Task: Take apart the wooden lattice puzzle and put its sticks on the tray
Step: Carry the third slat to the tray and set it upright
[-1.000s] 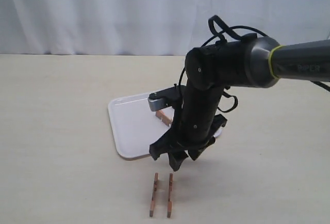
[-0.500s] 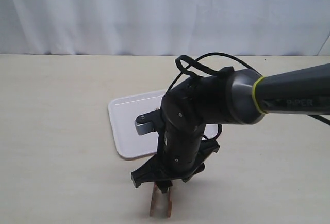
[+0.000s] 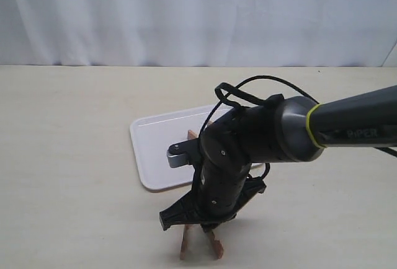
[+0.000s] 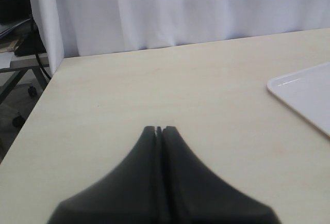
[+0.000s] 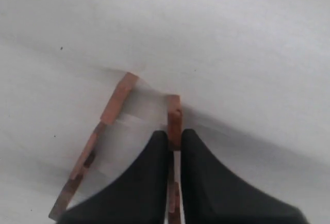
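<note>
No assembled lattice puzzle shows, only loose reddish-brown sticks. Two lie on the table in front of the white tray (image 3: 155, 148): the left stick (image 3: 185, 245) and the right stick (image 3: 214, 245), which is skewed. My right gripper (image 3: 203, 227) is down over them. In the right wrist view the right gripper (image 5: 174, 134) is shut on one stick (image 5: 174, 111), and the other stick (image 5: 109, 111) lies loose beside it. A stick end (image 3: 192, 134) peeks out on the tray behind the arm. My left gripper (image 4: 159, 129) is shut on nothing, over bare table, with the tray's corner (image 4: 304, 92) off to one side.
The right arm's dark body (image 3: 248, 145) hangs over the tray's near right part and hides it. A white curtain (image 3: 186, 15) backs the table. The table's side edge (image 4: 44, 87) runs close to the left gripper.
The right arm swung from the tray's front edge down to the two sticks and closed on the right one. That stick has turned out of parallel with the other.
</note>
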